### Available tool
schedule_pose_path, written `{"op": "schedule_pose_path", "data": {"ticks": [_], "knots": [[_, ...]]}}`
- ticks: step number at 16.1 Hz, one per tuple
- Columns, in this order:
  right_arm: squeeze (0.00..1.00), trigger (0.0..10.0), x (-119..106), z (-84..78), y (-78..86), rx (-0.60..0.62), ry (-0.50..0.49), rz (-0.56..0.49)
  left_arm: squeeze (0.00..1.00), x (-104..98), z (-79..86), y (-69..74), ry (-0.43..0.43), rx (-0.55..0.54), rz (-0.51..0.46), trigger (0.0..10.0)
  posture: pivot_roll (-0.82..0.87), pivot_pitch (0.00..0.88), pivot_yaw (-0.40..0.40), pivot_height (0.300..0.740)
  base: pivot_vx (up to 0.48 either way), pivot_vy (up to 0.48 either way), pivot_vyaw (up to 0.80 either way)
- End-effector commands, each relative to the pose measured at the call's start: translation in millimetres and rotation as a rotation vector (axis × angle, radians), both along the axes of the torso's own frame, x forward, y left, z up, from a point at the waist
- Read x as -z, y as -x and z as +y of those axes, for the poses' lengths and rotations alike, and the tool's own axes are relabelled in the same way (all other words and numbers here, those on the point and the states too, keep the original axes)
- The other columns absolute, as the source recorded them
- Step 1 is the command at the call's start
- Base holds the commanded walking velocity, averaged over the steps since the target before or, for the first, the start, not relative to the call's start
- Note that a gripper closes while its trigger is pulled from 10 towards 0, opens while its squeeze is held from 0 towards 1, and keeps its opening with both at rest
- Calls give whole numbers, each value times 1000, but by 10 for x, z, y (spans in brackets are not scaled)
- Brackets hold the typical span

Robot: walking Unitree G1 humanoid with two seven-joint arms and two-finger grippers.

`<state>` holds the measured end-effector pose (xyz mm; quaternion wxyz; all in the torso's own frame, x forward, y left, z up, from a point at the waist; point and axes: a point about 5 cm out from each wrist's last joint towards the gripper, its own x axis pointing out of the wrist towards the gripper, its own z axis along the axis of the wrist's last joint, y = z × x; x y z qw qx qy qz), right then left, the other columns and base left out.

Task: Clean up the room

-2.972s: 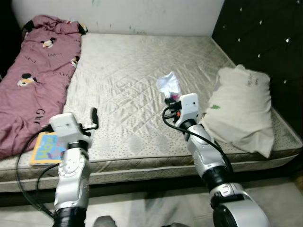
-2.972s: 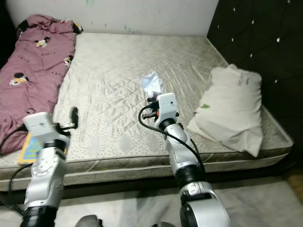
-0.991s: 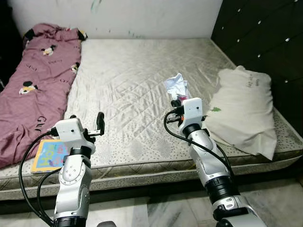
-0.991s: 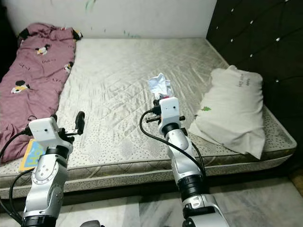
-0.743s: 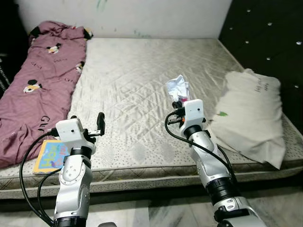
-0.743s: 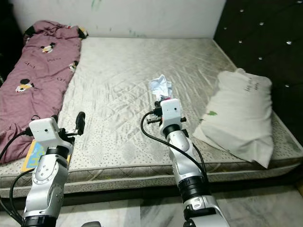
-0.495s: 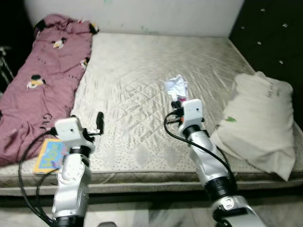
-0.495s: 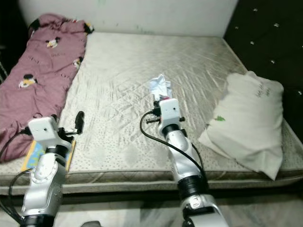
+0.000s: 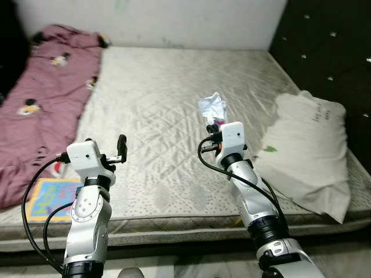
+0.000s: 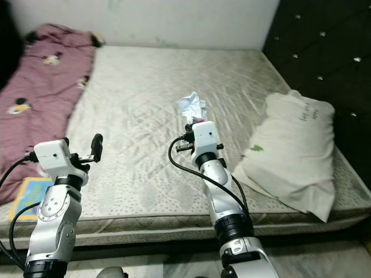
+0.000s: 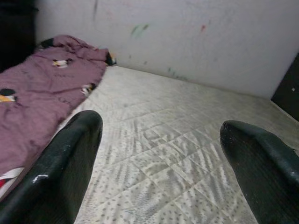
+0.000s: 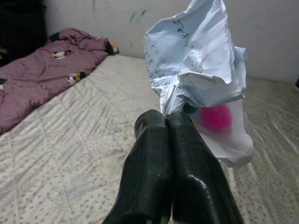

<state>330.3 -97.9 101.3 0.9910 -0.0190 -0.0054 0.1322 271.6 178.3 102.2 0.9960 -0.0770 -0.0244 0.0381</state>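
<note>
While our right gripper pinches a crumpled paper above the mattress, fingers fully closed, our left gripper hovers wide open and empty, nearer the book at the bed's left edge.

A crumpled sheet of white paper with small writing on it is pinched in the right tool, whose two black fingers are pressed tight together. The paper sticks up above the bed, near the white pillow. Something bright pink shows in its folds. A colourful book lies flat at the bed's front edge, touching the purple blanket.
</note>
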Motion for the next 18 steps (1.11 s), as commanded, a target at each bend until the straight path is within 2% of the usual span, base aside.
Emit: {"op": "schedule_pose_path", "data": {"ticks": [1,7,9,18], "knots": [[0,10000,-42,-26,-35,4,-2,-13,0,3,-28,-14,4,6,5,10000,81,0,-41,740,0,0,0],[0,10000,-50,-26,-53,-3,10,-12,0,-1,-40,-31,27,6,5,10000,77,0,-50,740,0,476,0],[0,10000,-52,-27,-59,-6,15,-12,0,-5,-49,-41,32,7,5,10000,74,0,-51,740,0,472,-662],[0,10000,-56,-29,-85,-19,28,-13,0,-3,-50,-65,54,-5,3,10000,69,0,-59,740,0,472,0]]}}
